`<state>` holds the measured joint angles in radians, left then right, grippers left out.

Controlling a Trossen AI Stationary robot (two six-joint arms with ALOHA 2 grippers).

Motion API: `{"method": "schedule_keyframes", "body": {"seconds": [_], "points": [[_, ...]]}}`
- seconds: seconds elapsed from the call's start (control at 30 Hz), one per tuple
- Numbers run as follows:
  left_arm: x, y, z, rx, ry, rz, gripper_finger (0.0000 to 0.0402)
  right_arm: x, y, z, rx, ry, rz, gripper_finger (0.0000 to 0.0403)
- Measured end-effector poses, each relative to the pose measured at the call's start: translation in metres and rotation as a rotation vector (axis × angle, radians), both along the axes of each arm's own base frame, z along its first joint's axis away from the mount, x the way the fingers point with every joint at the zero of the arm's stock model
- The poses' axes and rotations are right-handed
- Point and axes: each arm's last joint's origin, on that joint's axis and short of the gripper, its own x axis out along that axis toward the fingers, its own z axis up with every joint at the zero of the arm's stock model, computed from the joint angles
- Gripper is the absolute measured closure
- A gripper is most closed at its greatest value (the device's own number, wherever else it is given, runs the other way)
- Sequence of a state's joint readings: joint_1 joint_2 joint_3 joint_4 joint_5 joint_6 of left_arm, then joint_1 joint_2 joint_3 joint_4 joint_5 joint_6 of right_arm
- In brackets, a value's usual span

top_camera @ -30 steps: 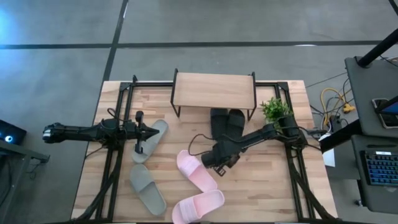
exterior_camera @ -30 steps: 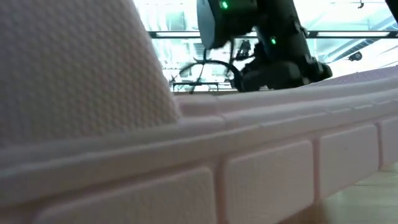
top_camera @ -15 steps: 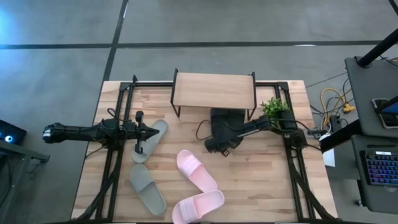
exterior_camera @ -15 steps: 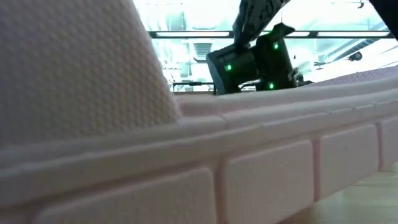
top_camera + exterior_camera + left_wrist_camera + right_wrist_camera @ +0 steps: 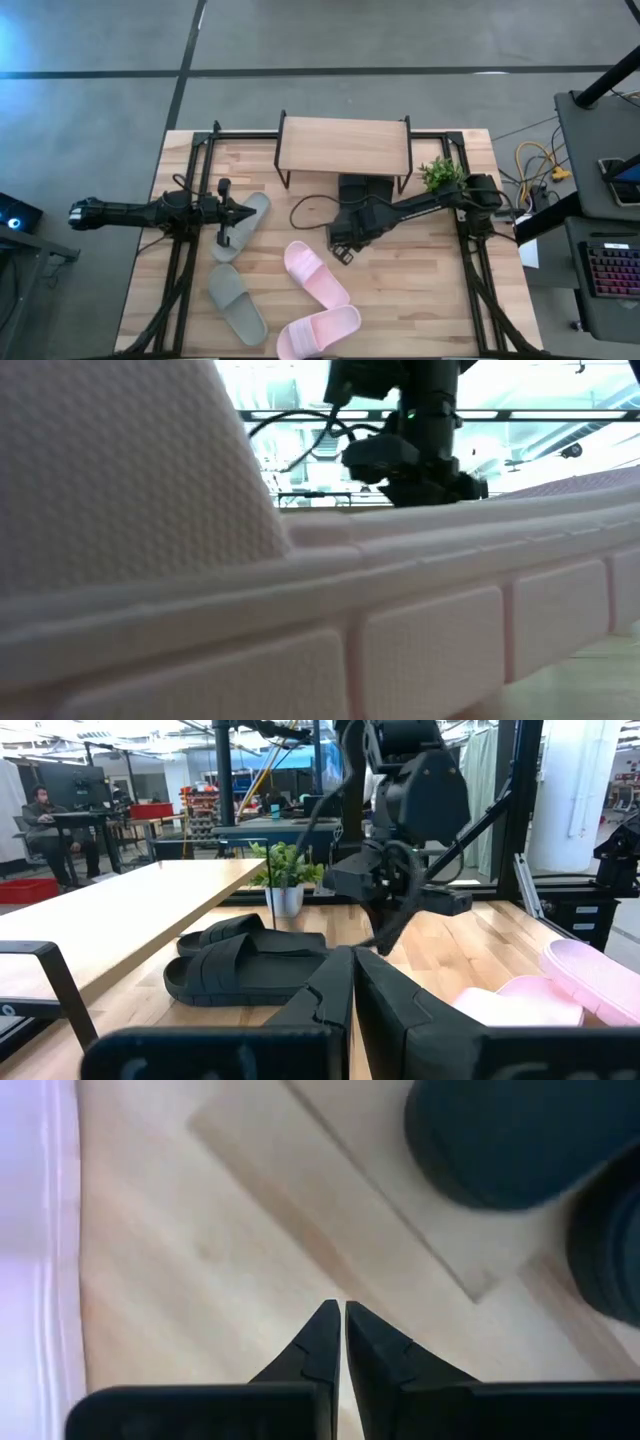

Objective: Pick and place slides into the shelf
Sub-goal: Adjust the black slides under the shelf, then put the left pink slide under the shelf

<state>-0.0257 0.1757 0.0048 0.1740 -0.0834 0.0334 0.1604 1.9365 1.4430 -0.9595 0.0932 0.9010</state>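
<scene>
The shelf [image 5: 345,145] stands at the table's far middle. Two black slides [image 5: 365,187] lie side by side, their far ends under it; they also show in the left wrist view [image 5: 250,960]. My right gripper [image 5: 340,248] hangs shut just in front of them, pointing down at bare wood [image 5: 335,1320]. Two pink slides [image 5: 315,275] [image 5: 318,332] lie near the front middle. One grey-green slide [image 5: 237,303] lies at the front left. The other [image 5: 250,220] lies under my left gripper [image 5: 222,215], which is shut [image 5: 350,985] and held level above it.
A small potted plant [image 5: 442,175] stands right of the shelf. Black frame rails [image 5: 190,250] run along both sides of the table. A pink slide [image 5: 300,610] fills the low view's foreground. Bare wood lies between the black slides and the pink ones.
My right gripper, shut throughout, went from beside the pink slide toward the far edge to the black slides. It then drew back a little toward the near edge and tipped to point straight down. The black slides now lie farther under the shelf.
</scene>
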Motion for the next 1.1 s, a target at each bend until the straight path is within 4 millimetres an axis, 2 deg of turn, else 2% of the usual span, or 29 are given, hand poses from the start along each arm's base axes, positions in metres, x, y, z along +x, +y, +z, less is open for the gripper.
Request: {"method": "schedule_keyframes", "body": {"seconds": [0.1, 0.27, 0.4, 0.53, 0.63, 0.73, 0.83, 0.93, 1.03, 1.1], "points": [[0.000, 0.000, 0.000, 0.000, -0.002, 0.000, 0.0402, 0.008, 0.001, -0.008, 0.028, -0.028, 0.044, 0.0390], [0.000, 0.000, 0.000, 0.000, -0.002, 0.000, 0.0402, 0.018, 0.004, -0.035, 0.034, 0.016, 0.126, 0.0390], [0.000, 0.000, 0.000, 0.000, -0.002, 0.000, 0.0402, 0.021, 0.001, -0.046, -0.058, 0.024, 0.117, 0.0390], [0.000, 0.000, 0.000, 0.000, -0.002, 0.000, 0.0402, 0.025, -0.006, -0.046, -0.177, -0.009, 0.088, 0.0390], [0.000, 0.000, 0.000, 0.000, -0.002, 0.000, 0.0402, 0.024, -0.018, -0.046, -0.251, 0.000, 0.016, 0.0390], [0.000, 0.000, 0.000, 0.000, -0.002, 0.000, 0.0402, 0.021, -0.032, -0.049, -0.263, 0.050, -0.064, 0.0390], [0.000, 0.000, 0.000, 0.000, -0.002, 0.000, 0.0402, 0.019, -0.039, -0.050, -0.204, 0.083, -0.062, 0.0390], [0.000, 0.000, 0.000, 0.000, -0.002, 0.000, 0.0402, 0.020, -0.033, -0.042, -0.084, 0.064, 0.051, 0.0390], [0.000, 0.000, 0.000, 0.000, -0.002, 0.000, 0.0402, 0.023, -0.016, -0.026, 0.064, -0.005, 0.192, 0.0390], [0.000, 0.000, 0.000, 0.000, -0.001, 0.000, 0.0402, 0.022, -0.002, -0.015, 0.089, -0.032, 0.274, 0.0390]]}}
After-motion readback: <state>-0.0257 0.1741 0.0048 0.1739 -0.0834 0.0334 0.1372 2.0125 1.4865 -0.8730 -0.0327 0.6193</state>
